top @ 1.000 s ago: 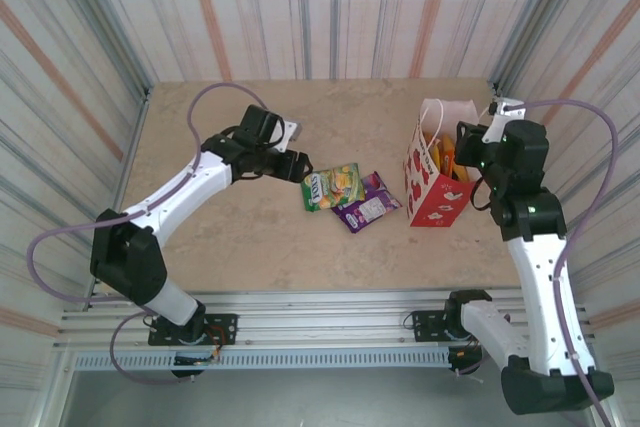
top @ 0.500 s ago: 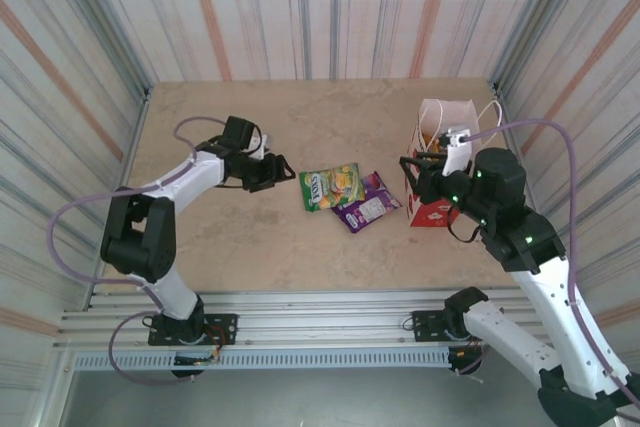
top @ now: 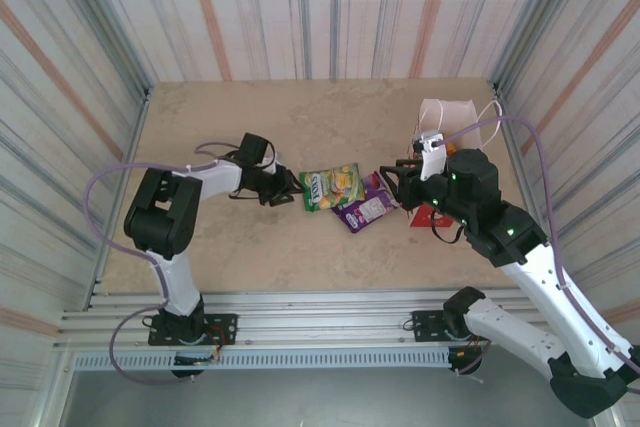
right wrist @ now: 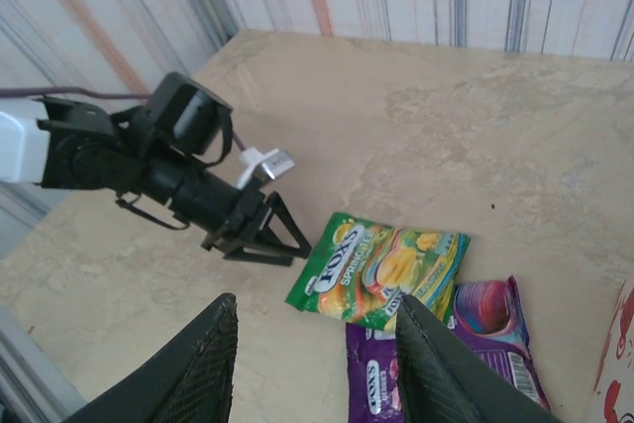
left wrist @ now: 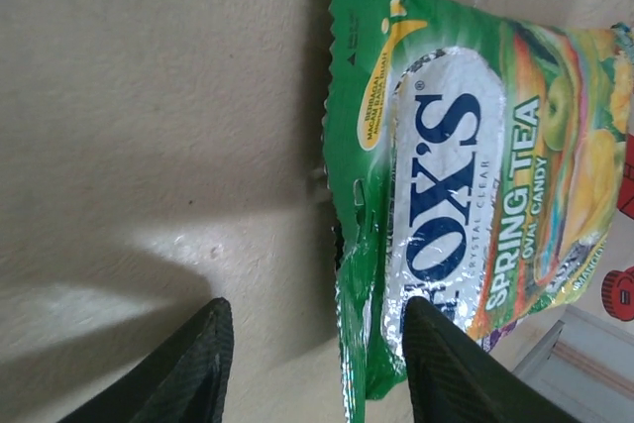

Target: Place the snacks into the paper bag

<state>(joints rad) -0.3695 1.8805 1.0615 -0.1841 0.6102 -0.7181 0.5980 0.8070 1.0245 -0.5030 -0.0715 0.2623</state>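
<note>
— Snacks [top: 352, 197], where do they lie?
— Two lie flat on the table [top: 250, 237], between the arms: a green FOX'S packet [top: 331, 187] [left wrist: 466, 195] [right wrist: 381, 269] and a purple packet [top: 367, 205] [right wrist: 475, 344] touching it on the right
— And the paper bag [top: 447, 110]?
— It stands upright at the table's right side, mostly hidden behind the right arm; both packets are outside it
— The left hand [top: 290, 192] [left wrist: 312, 319]?
— It is low at the green packet's left edge, fingers partly apart, the crinkled edge between them; whether they touch it cannot be told
— The right hand [right wrist: 315, 309]?
— It hangs above the table near the purple packet, fingers apart, holding nothing
</note>
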